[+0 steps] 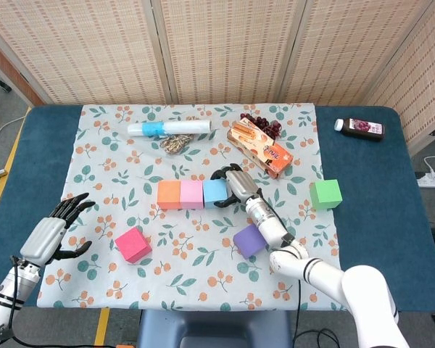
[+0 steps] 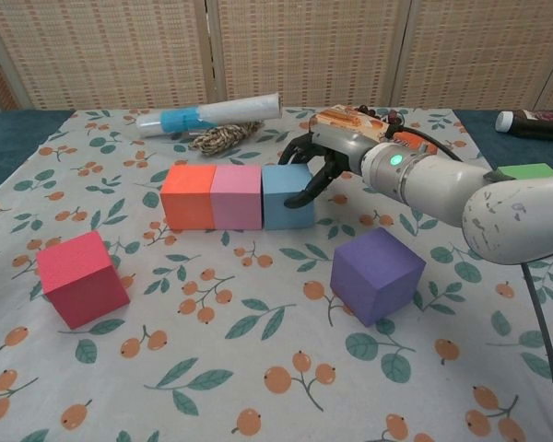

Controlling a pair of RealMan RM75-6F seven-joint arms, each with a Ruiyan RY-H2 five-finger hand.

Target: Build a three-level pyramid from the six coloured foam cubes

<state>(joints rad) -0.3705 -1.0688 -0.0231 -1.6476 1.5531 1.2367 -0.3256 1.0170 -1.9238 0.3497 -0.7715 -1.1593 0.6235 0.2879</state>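
right hand (image 2: 315, 168) curled around the blue cube (image 2: 287, 195), fingertips touching. base row of orange cube (image 2: 188, 196), pink cube (image 2: 236, 196) and blue running left to right, touching. purple cube (image 2: 376, 273) just near-right of that hand, nearest for level two. left hand (image 1: 56, 230) spread, idle, near-left.

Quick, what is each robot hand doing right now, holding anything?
Left hand: open, fingers spread, holding nothing.
Right hand: fingers curled against the blue cube; whether it grips it or only pushes cannot be told.
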